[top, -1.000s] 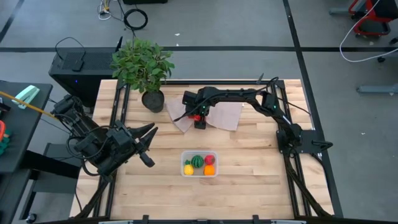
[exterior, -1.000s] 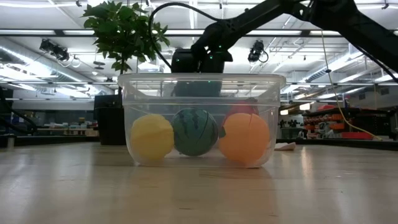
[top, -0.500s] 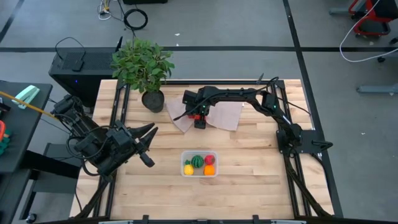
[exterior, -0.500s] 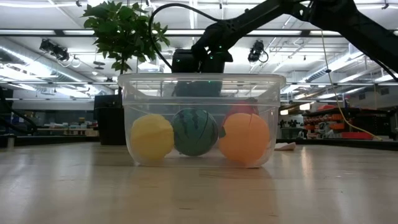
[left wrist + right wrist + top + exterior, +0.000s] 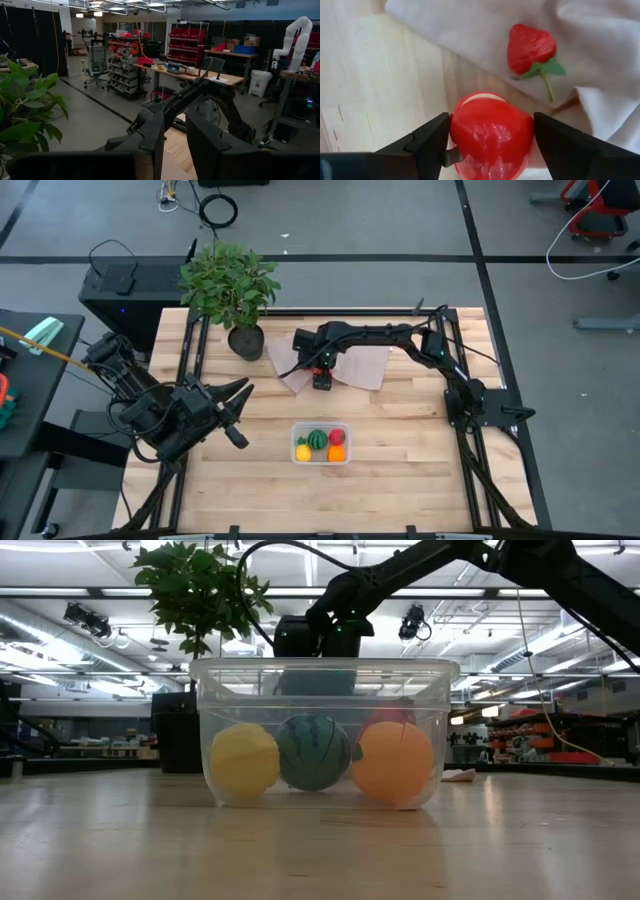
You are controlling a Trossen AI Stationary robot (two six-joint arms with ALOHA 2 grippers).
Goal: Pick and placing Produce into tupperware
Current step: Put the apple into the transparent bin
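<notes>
The right gripper point(image 5: 490, 145) brackets a glossy red produce piece point(image 5: 491, 131) at the edge of the beige cloth point(image 5: 600, 60), its jaws touching or nearly touching the sides. The tupperware point(image 5: 320, 444), nearer the table's front, already holds four pieces. The round, slick toy could squirt out under an off-centre squeeze. A strawberry on the cloth point(image 5: 530, 47) lies just beyond. The left gripper point(image 5: 236, 418) waits partly closed and empty.

Wooden table point(image 5: 400, 440) with tupperware point(image 5: 320, 444), cloth point(image 5: 362, 366), plant point(image 5: 232, 290)
</notes>
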